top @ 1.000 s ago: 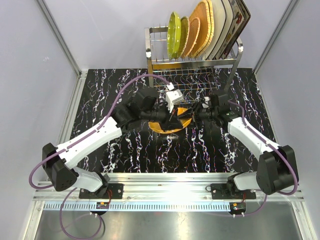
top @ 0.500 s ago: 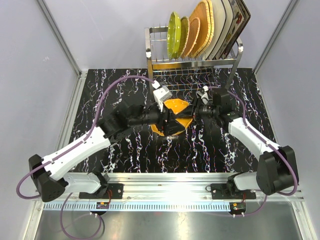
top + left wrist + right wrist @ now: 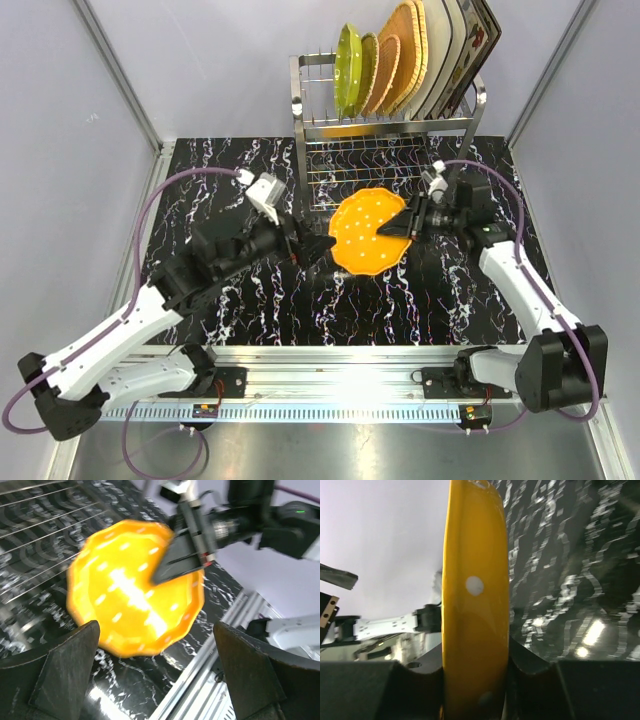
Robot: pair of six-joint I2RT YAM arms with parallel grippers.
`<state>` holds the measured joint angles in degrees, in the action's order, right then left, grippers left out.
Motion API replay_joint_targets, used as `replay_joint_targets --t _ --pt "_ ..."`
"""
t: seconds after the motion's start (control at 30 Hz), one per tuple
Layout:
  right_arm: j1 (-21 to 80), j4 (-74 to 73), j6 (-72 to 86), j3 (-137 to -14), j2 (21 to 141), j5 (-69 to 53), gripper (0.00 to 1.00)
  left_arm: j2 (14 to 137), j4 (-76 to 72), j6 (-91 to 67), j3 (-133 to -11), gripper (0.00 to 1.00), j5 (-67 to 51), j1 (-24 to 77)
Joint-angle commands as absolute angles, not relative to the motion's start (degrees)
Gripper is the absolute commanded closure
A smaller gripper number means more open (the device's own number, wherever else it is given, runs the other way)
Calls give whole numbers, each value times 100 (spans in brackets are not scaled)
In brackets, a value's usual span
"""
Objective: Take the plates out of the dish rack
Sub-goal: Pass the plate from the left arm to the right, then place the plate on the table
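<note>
Right gripper [image 3: 396, 229]: jaws pinched on the right rim of the orange dotted plate [image 3: 365, 232]. The right wrist view shows the plate edge-on, a finger on each face. Left gripper [image 3: 318, 250]: jaws spread wide, nothing held. Its fingers [image 3: 65, 672] frame the plate face in the wrist view, just off the plate's left rim. Can't tell if it's touching.

Plate sits between the two grippers, over the table and in front of the lower shelf of the dish rack [image 3: 385, 125]. Face is tilted toward the left arm.

Remaining plates stand on edge in the rack's top prongs at the back: lime-green [image 3: 347, 70], orange woven [image 3: 402, 50], cream [image 3: 440, 45], and a patterned one [image 3: 478, 45] at far right.

Surface: black marble-look table [image 3: 400, 310] with white veining, glossy, catching glare. Aluminium rail [image 3: 340, 360] at the near edge carries both arm bases. Plain pale walls, metal frame posts [image 3: 120, 80] in the corners. Purple cables [image 3: 150, 215] loop off both arms.

Small tags [image 3: 205, 408] by the base mounts are too small to read.
</note>
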<state>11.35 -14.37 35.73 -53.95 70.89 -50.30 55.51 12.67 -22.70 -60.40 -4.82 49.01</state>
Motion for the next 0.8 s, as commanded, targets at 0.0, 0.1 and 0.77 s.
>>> replay_joint_targets --t 0.0,0.1,0.77 --pt "695 -1520 2630 -5696 6558 -5361 100 5073 1124 -2548 -5741 1 465 4834" --pt "265 -2134 2085 -5669 6382 -5405 100 4617 1169 -2654 -5433 1 869 4764" --pt "-2020 -4192 861 -5695 6820 -4474 100 3568 1292 -3164 -4518 1 1863 4614"
